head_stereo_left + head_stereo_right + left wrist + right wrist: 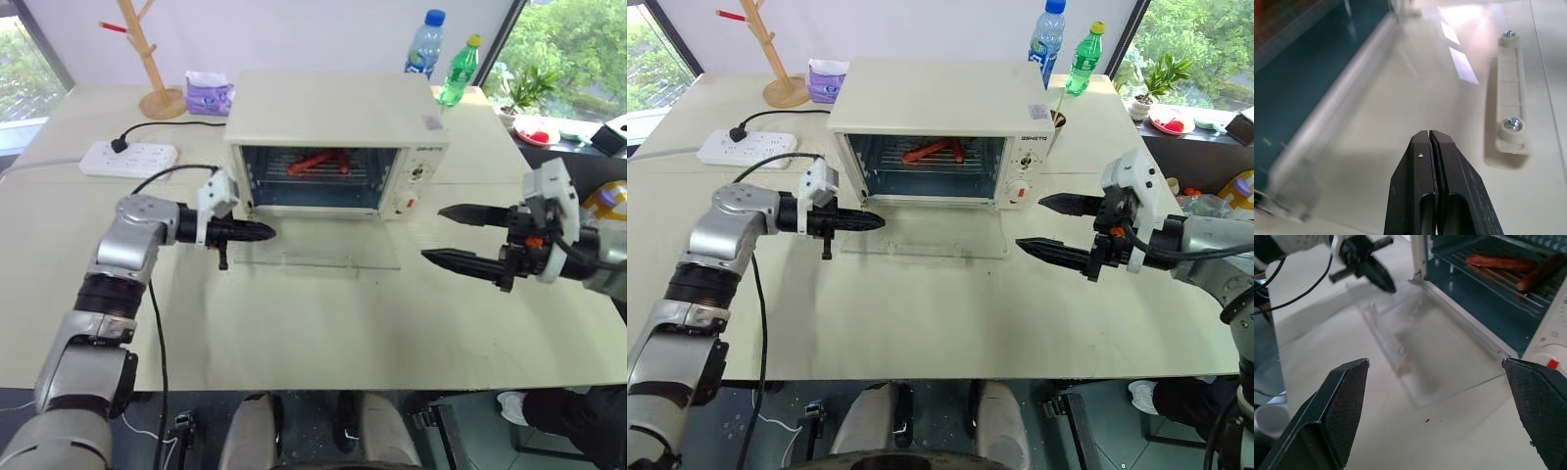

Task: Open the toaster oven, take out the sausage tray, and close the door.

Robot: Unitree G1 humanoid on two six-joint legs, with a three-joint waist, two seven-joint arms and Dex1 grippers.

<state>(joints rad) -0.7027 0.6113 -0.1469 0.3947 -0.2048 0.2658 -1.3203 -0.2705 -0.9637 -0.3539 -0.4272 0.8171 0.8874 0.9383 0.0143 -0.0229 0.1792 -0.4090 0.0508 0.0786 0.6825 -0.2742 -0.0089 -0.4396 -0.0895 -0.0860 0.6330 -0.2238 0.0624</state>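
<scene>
With the door (315,247) lying flat at frame centre, the sausage tray (318,163) is best reached level by the released right end effector (460,235), splayed wide. The clenched left end effector (263,232) is empty

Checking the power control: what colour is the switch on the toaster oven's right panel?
Red; the switch shows best in the right eye view.

**Silver arms, black tapered fingers**

Each arm is built of rounded silver-grey segments joined by black bands. A thin black cable runs along the left arm. White boxy wrist housings sit behind each gripper. The left gripper (263,232) and right gripper (454,235) both have long, tapered black fingers; the right fingers' (1342,413) inner pads are finely textured.
</scene>
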